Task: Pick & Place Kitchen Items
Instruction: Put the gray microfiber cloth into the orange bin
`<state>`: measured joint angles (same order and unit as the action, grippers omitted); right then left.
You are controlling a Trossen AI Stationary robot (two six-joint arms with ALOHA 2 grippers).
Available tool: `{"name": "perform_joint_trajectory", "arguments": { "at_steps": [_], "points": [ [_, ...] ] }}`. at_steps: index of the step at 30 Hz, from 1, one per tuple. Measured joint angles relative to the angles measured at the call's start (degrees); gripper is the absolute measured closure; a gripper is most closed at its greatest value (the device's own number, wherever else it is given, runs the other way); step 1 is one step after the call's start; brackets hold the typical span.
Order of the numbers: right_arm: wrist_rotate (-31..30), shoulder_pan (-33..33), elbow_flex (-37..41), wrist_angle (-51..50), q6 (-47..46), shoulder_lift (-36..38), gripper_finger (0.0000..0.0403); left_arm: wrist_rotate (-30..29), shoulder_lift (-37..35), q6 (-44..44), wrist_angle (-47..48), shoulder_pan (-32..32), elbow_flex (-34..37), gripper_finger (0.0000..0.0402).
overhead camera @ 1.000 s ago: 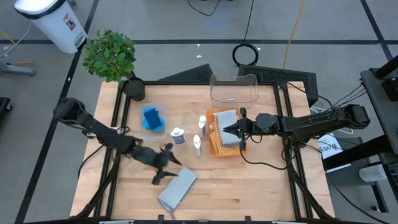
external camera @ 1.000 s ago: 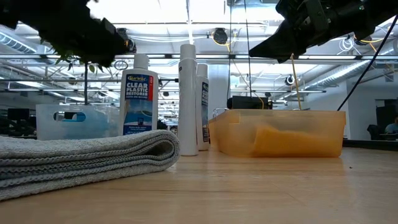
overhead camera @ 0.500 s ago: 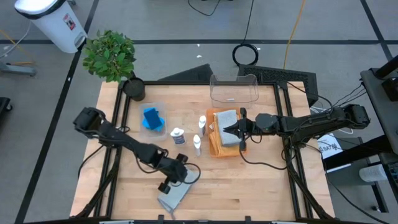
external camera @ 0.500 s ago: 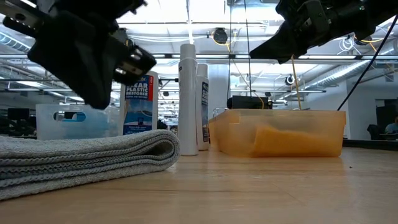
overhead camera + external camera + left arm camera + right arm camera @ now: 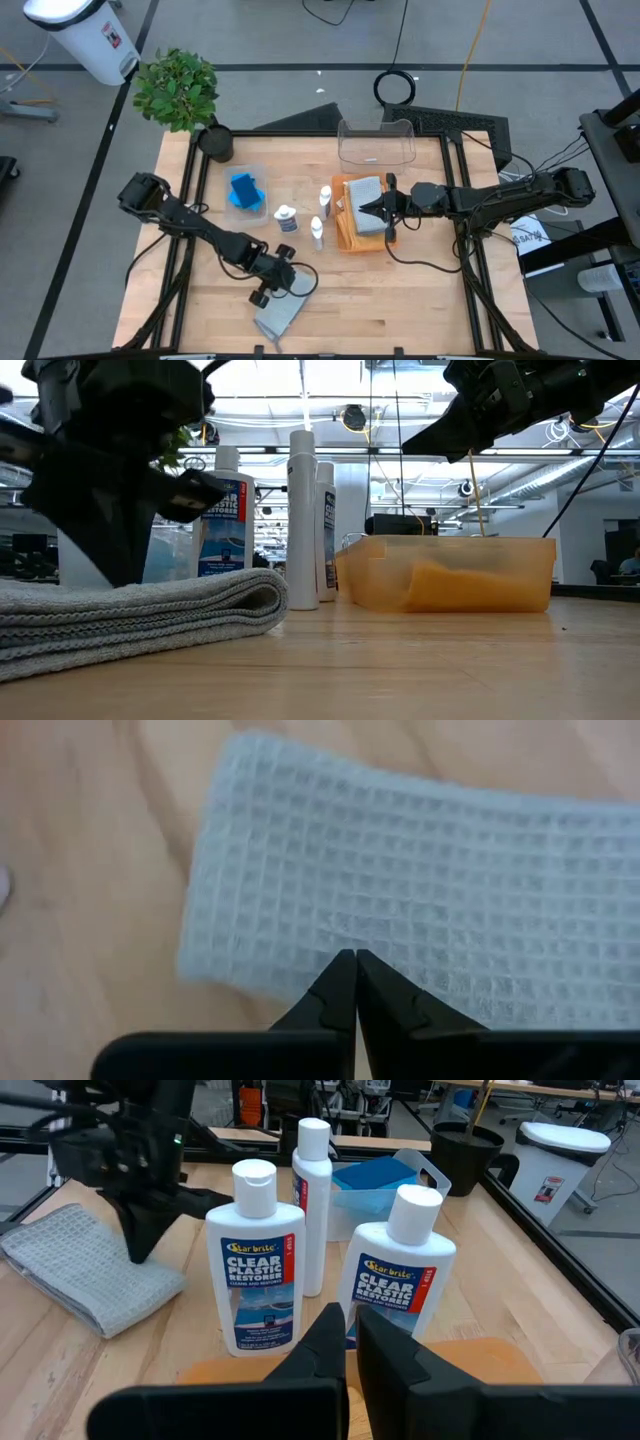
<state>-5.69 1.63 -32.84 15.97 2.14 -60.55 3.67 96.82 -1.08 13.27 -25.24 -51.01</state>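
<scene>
A folded grey waffle cloth [image 5: 280,312] [image 5: 420,860] lies flat on the table near its front edge. My left gripper [image 5: 284,284] [image 5: 355,956] is down on the cloth's far end, fingers shut. Three white bottles with blue labels [image 5: 317,233] [image 5: 258,1270] stand upright mid-table. Blue sponges [image 5: 245,190] sit in a clear bin. My right gripper [image 5: 366,210] [image 5: 350,1330] hangs shut above the orange tray [image 5: 343,238], which holds another grey cloth [image 5: 364,190] on an orange one [image 5: 460,588]. My left gripper comes from above, pointing down, and its shut fingertips [image 5: 345,970] meet the top layer of the grey cloth near its far end [image 5: 355,935]. The cloth lies flat on the table. Whether any of it is caught between the tips I cannot tell.
A potted plant [image 5: 178,90] and a black pot [image 5: 215,143] stand at the far left corner. An empty clear bin [image 5: 376,143] sits at the far edge. Bare wood lies along the front right of the table [image 5: 400,300].
My left gripper has swung toward the table's right and near edge, over the grey cloth, and has come down onto its far end, its fingers coming together. The cloth has stayed flat where it was.
</scene>
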Motion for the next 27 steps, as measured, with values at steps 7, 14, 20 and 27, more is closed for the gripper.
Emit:
{"name": "perform_joint_trajectory", "arguments": {
  "at_steps": [7, 14, 20, 27],
  "points": [
    [0.0, 0.0, 0.0, 0.0, 0.0, 0.0, 0.0399, 0.0, 0.0, 14.3, 8.6, 0.0, 1.4, 0.0398],
    [0.0, 0.0, 0.0, 0.0, 0.0, 0.0, 0.0399, 2.9, -1.1, 22.3, 17.7, -2.5, 1.3, 0.0398],
    [0.0, 0.0, 0.0, 0.0, 0.0, 0.0, 0.0399, -2.2, -8.7, 15.4, 14.5, -3.0, 1.0, 0.0377],
    [0.0, 0.0, 0.0, 0.4, 0.0, 0.0, 0.0399, -7.1, -11.4, 11.5, -0.3, 1.0, 1.0, 0.0309]
  ]
}}
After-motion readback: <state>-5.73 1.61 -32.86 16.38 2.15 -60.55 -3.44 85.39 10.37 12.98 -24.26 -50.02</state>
